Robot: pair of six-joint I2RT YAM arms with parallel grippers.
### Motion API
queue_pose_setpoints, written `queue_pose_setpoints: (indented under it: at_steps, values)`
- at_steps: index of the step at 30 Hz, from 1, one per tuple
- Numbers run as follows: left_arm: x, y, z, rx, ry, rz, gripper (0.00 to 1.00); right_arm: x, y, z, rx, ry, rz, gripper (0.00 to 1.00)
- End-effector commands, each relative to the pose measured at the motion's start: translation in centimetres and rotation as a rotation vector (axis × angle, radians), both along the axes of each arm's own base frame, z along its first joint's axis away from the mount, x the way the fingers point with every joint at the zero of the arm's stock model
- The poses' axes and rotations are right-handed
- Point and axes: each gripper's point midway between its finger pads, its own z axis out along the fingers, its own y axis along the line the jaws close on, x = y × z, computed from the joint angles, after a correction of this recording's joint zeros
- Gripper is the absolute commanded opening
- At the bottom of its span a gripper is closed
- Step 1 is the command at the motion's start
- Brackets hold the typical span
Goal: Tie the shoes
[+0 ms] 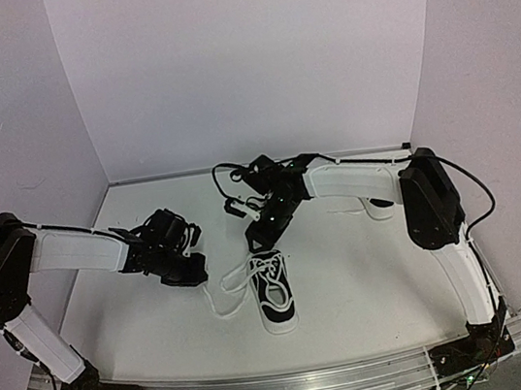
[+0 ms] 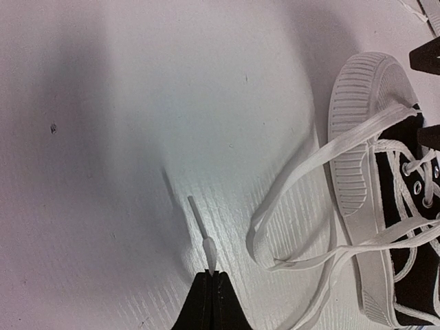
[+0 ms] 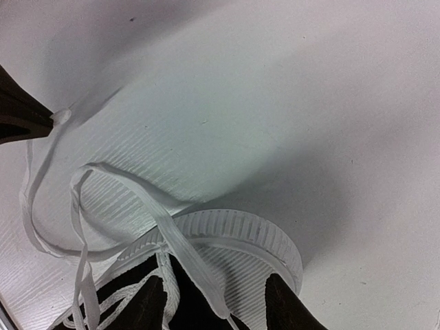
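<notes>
One black sneaker (image 1: pixel 275 293) with white sole and toe cap lies mid-table; the other shoe is partly in view at the right, behind the right arm. Its long white laces (image 1: pixel 227 286) trail loose to the left. My left gripper (image 1: pixel 191 267) is left of the shoe, low over the table, shut on the end of one lace. In the left wrist view the lace tip (image 2: pixel 201 223) sticks out of the closed gripper (image 2: pixel 212 276). My right gripper (image 1: pixel 261 238) hovers over the toe cap (image 3: pixel 240 237), open (image 3: pixel 218 308). The other lace (image 3: pixel 180 247) runs between its fingers (image 3: pixel 148 306).
White walls enclose the table (image 1: pixel 371 277) at the back and both sides. The right arm (image 1: pixel 357 181) stretches across the back of the table. The shoe (image 2: pixel 405 227) lies right of the left gripper.
</notes>
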Motion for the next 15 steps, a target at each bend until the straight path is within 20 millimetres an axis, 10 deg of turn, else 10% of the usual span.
queue_pose_setpoints:
  at_steps: [1,8,15]
  values:
    - [1.1,-0.9,1.6,-0.040,-0.045,-0.001,0.00,-0.3,-0.6,-2.7,-0.062,0.018,0.007,0.45]
    - [1.3,-1.0,2.4,-0.045,-0.058,0.000,0.00,-0.4,-0.8,-4.1,-0.081,0.030,0.004,0.37]
    - [1.9,-1.4,3.4,-0.053,-0.080,-0.013,0.00,-0.4,-0.7,-1.1,-0.035,0.001,-0.017,0.00]
